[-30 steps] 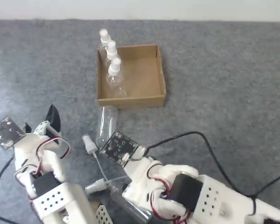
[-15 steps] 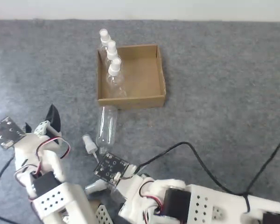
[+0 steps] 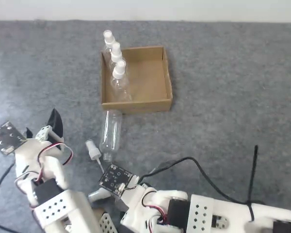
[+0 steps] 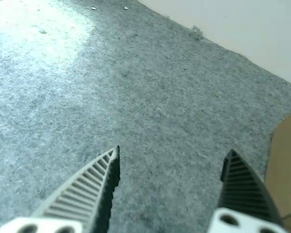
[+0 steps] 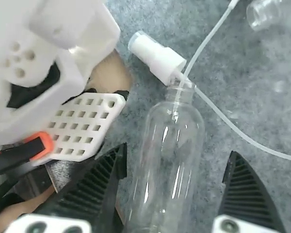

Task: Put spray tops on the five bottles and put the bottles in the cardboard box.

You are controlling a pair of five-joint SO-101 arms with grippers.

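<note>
**High view.** Grey carpet (image 3: 223, 97). An open cardboard box (image 3: 160, 103) sits toward the far side. Three clear bottles (image 3: 120, 85) stand upright in a row along one side wall, each with a white spray top on. The base of the farthest is hidden, so I cannot tell whether it is inside.

Just in front of the box lies a bare bottle (image 3: 110, 130). It is clear with no top, and its mouth points away from the box. A loose spray top (image 3: 92, 149) lies beside that mouth, its thin tube trailing toward the arms. A second spray top (image 3: 99, 194) lies at the near edge, between the two arms.

The left arm (image 3: 53, 206) is at the near corner. The left gripper (image 3: 49, 127) is raised, well apart from the bottles. The right arm (image 3: 199, 217) lies low along the near edge, with a black cable (image 3: 208, 174) looping over it.

**Left wrist view.** The left gripper's jaws are spread wide with nothing between them, only carpet beyond. A wall of the box shows at the side.

**Right wrist view.** The right gripper (image 5: 177, 150) is released. Its jaws are spread either side of a clear bottle on its side (image 5: 167, 141), with gaps at both flanks. The second spray top sits crooked at this bottle's neck, touching it. I cannot tell whether it is seated. Two thin tubes cross the carpet near the neck. The bare bottle's mouth shows at a corner.
</note>
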